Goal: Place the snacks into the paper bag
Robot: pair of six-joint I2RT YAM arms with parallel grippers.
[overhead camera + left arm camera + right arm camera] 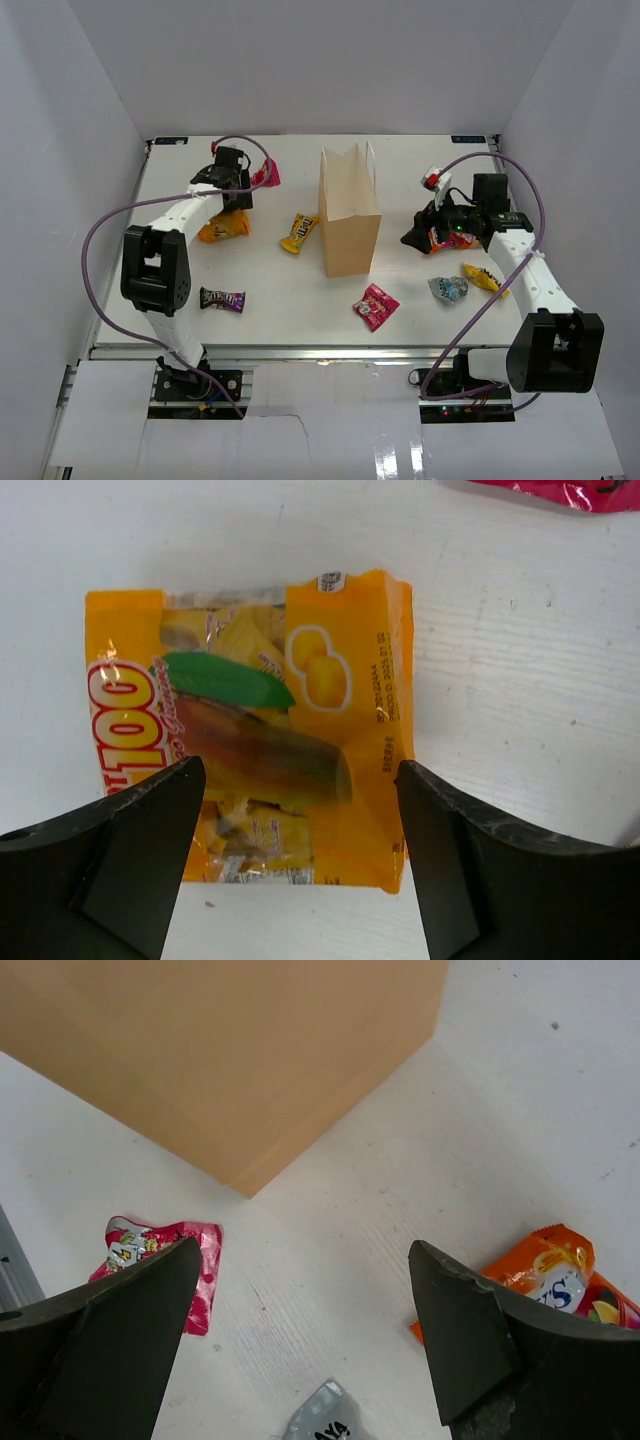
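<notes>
The tan paper bag [350,215] stands upright mid-table; its side fills the top of the right wrist view [230,1050]. My left gripper [228,208] hangs open over an orange-yellow snack packet [224,229], its fingers straddling the packet's lower half [300,770] without touching it [340,660]. My right gripper [422,236] is open above bare table [305,1250], with an orange snack packet [545,1260] beside its right finger, a pink one [150,1235] by its left finger and a silvery one [325,1415] below. Nothing is held.
Other snacks lie around: a red packet [265,177] at the back left, a yellow one [298,232] left of the bag, a dark purple one [222,299], a pink one [376,306], a silvery blue one [448,289] and a yellow one [484,278]. A small white-red fitting [433,180] sits on the right arm.
</notes>
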